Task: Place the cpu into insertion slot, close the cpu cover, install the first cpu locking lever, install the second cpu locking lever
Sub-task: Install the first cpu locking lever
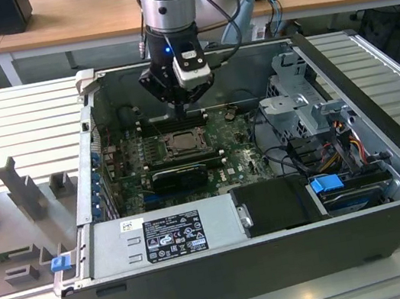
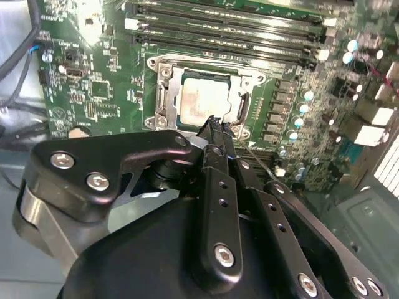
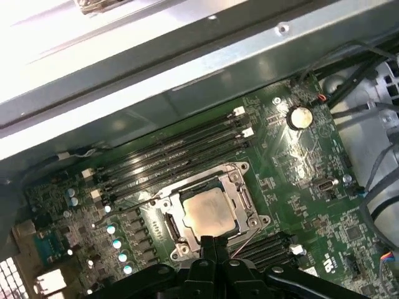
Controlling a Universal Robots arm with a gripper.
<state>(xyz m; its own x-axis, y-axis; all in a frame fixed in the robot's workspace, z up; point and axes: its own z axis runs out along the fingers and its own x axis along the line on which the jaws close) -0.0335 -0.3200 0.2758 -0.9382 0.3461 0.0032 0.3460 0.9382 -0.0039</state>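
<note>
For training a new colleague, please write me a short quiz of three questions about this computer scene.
1. True or false: the cpu lies in the insertion slot.
2. The cpu cover is: A raised, B down over the cpu, C removed.
3. Fill in: the gripper, at the slot's edge, is ___ (open or shut).
Key: 1 true; 2 B; 3 shut.

Soft room light is falling from above. Glare is bleaching the case wall (image 3: 81,25) in the first wrist view and gleaming on the board (image 3: 299,162) and cpu (image 3: 212,212). My black gripper (image 2: 215,123) is catching only small highlights.
</note>
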